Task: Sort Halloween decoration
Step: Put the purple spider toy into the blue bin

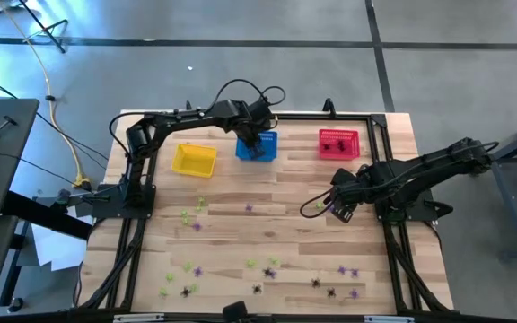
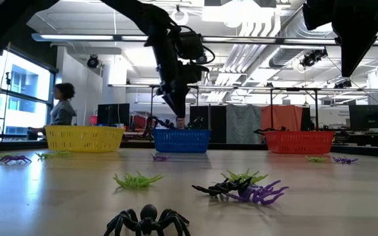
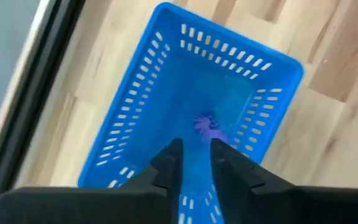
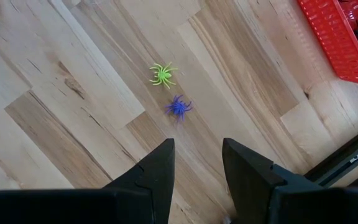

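My left hand (image 3: 195, 155) hangs over the blue basket (image 1: 257, 145), fingers a little apart and holding nothing. A purple spider (image 3: 207, 127) shows just past my fingertips, but it looks smeary — I cannot tell if it lies on the basket floor or is in the air. My right hand (image 4: 197, 155) floats low over the bench (image 1: 276, 193), fingers partly open and empty, near a green spider (image 4: 163, 74) and another purple spider (image 4: 178, 107) that sit close together. The red basket (image 1: 338, 144) has black spiders (image 1: 336, 143) inside, partly hidden by its mesh. The yellow basket (image 1: 194, 160) looks empty. More spiders (image 1: 267, 269) lie along the bench's near edge — tiny, hard to count.
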Available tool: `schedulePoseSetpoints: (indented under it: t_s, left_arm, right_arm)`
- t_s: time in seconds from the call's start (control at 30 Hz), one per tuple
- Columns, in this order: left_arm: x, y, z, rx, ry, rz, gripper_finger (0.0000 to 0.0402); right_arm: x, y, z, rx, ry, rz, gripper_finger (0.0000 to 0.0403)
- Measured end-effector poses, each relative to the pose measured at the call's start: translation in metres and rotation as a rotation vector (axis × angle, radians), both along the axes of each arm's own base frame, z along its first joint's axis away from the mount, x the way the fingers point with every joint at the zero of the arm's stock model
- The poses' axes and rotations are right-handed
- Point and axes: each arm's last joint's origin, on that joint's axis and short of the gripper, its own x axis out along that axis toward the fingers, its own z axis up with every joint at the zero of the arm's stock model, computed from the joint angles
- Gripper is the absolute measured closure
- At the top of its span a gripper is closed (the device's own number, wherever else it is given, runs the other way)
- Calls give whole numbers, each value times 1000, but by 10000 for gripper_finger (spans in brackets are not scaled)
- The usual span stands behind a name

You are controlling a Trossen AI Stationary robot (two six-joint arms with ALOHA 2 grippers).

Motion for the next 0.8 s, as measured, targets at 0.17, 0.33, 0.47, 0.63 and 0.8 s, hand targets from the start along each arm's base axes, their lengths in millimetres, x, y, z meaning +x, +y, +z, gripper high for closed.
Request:
schedulePoseSetpoints:
  t_s: [0.17, 0.33, 0.47, 0.63, 0.8]
  left_arm:
    - [-3, -7, -2, -100, 21, 19, 306]
    - [2, -53, 6, -267, 41, -116, 310]
    - [11, -114, 3, -287, 137, -236, 314]
    - [16, -195, -11, -103, 188, -429, 314]
    - [12, -221, -26, 135, 213, -408, 314]
  right_arm:
    - [0, 0, 0, 4, 0, -4, 273]
    - [0, 0, 0, 22, -1, -30, 273]
    - [0, 1, 0, 24, -2, -41, 273]
    - [0, 1, 0, 23, -2, -41, 273]
    - [0, 1, 0, 18, -5, -31, 273]
